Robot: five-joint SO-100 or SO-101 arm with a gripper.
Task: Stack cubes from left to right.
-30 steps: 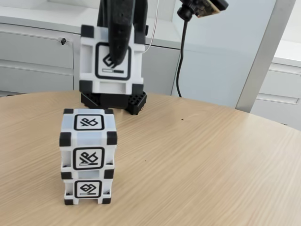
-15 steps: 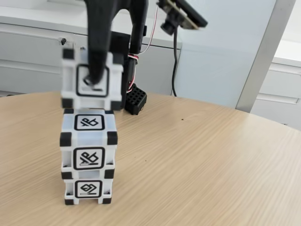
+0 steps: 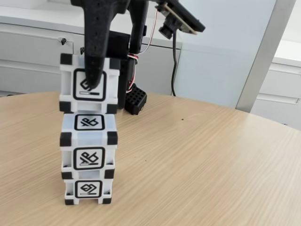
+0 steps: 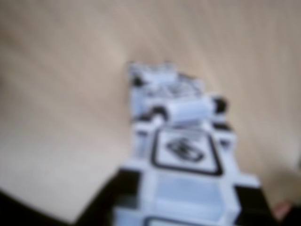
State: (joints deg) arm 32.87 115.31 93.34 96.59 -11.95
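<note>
In the fixed view the black gripper (image 3: 94,70) came down from twelve o'clock and was clenched on the top cube (image 3: 89,84), one finger (image 3: 96,52) lying across the glyph on its front face. That cube sat right over a two-high stack at about eight o'clock on the wooden table (image 3: 202,160): the middle cube (image 3: 88,141) rested squarely on the bottom cube (image 3: 88,187), and the held one hovered above the middle cube's top, which was still in view below it. A small camera (image 3: 178,19) hung off the arm at one o'clock. The wrist view was blurred; it showed the top cube (image 4: 186,155) near six o'clock with the stack (image 4: 164,94) just beyond it.
</note>
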